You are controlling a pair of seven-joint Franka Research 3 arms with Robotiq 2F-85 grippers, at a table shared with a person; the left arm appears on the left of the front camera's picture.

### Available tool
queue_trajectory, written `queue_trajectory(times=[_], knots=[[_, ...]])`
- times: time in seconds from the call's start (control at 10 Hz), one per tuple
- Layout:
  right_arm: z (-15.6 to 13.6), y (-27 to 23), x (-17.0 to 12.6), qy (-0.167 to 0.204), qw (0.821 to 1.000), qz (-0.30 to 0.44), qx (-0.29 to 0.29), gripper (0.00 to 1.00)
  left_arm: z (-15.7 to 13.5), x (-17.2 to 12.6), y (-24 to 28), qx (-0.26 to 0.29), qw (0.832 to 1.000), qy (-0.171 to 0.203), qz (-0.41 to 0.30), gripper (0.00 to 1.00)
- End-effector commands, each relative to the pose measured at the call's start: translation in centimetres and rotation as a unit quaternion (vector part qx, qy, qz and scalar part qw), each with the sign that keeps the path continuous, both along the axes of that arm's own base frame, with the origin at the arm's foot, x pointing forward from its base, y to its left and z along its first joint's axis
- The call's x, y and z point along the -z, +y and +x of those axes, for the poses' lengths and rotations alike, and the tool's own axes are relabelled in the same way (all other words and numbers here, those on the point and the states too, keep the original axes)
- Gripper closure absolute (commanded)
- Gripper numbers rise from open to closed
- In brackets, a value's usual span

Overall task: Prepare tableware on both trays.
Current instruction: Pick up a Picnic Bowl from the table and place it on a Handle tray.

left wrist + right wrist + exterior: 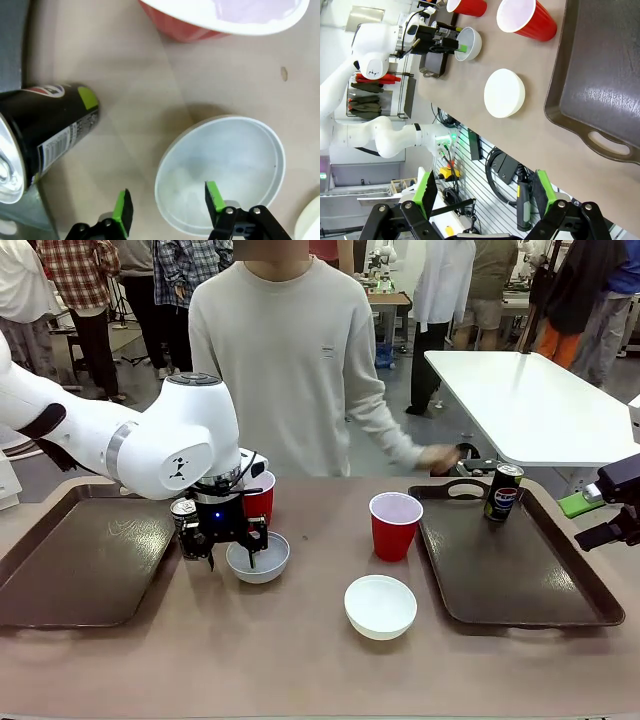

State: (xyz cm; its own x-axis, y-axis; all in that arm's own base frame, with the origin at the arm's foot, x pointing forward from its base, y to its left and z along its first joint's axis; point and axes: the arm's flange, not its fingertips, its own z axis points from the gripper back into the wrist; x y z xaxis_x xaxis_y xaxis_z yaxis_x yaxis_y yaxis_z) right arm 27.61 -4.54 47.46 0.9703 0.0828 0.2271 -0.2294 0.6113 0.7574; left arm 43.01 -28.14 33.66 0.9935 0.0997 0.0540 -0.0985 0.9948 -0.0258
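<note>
My left gripper [232,556] is open and reaches down over the left rim of a white bowl [262,560], one finger inside it and one outside. In the left wrist view the green pads [122,212] straddle that bowl's rim [220,165]. A dark can [183,512] stands just left of the gripper, and a red cup [262,498] stands behind it. A second red cup [395,525] and a second white bowl [380,606] sit mid-table. Another can [503,492] stands on the right tray [520,570]. The left tray [80,560] is bare. My right gripper [485,192] hangs open off the table's right side, holding nothing.
A person in a pale sweater stands at the far side, one hand [440,456] by the right tray's far handle. My right gripper's green finger pad shows beyond that tray's right rim. A white table [530,400] stands behind.
</note>
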Motion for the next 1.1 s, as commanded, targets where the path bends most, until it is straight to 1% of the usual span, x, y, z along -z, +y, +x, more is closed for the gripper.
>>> queue_trajectory(times=[0.0, 0.1, 0.2, 0.7, 1.0], knots=[[0.0, 0.0, 0.0, 0.002, 1.000, 0.007, 0.001, 0.00, 0.5, -0.4, -0.5, -0.018, 1.000, -0.014, 0.010, 0.31], [0.0, 0.0, 0.0, 0.002, 1.000, 0.007, 0.001, 0.00, 0.4, -0.6, -0.5, -0.020, 1.000, -0.016, 0.007, 0.36], [0.0, 0.0, 0.0, 0.002, 1.000, 0.007, 0.001, 0.00, 0.3, -0.7, -0.4, -0.021, 1.000, -0.017, 0.004, 0.43], [0.0, 0.0, 0.0, 0.002, 1.000, 0.007, 0.001, 0.00, 0.3, -1.0, 0.2, -0.032, 0.999, -0.006, -0.013, 0.72], [0.0, 0.0, 0.0, 0.002, 1.000, 0.007, 0.001, 0.00, 0.4, -1.7, 1.1, -0.032, 0.999, -0.003, -0.030, 0.92]])
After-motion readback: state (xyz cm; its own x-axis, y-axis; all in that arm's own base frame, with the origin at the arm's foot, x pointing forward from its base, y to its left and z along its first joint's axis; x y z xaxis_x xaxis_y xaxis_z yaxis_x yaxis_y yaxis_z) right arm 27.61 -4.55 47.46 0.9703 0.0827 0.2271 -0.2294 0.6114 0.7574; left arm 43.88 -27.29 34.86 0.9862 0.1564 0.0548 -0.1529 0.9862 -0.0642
